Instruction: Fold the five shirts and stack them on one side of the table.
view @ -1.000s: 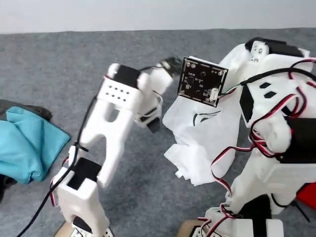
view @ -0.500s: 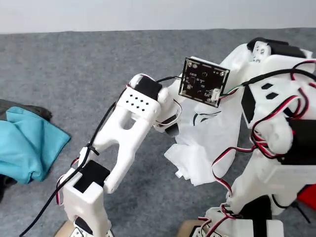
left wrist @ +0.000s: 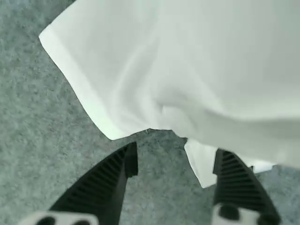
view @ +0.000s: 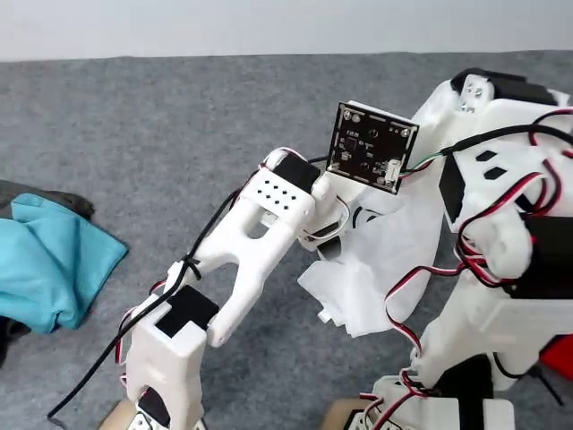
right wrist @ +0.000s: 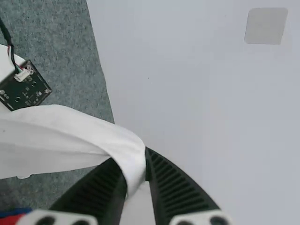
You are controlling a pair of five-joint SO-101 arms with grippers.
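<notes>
White shirt (view: 380, 269): one, bunched, on the grey desk (view: 179, 116) toward its right side, upper part held up, lower part lying flat. My right jaws: pressed together on a fold of it, pinching. My left jaws: spread, close over its lower edge. Teal shirt (view: 49, 260): one, crumpled at the desk's left edge, partly over a dark cloth (view: 54, 199).

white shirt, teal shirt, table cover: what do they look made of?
White shirt: thin matte fabric, probably cotton. It drapes in soft folds and shows a folded hem band in the left wrist view.
Teal shirt: similar soft matte cloth, lying crumpled.
Table cover: grey felt or low-pile carpet, judging by its fuzzy, speckled texture.
</notes>
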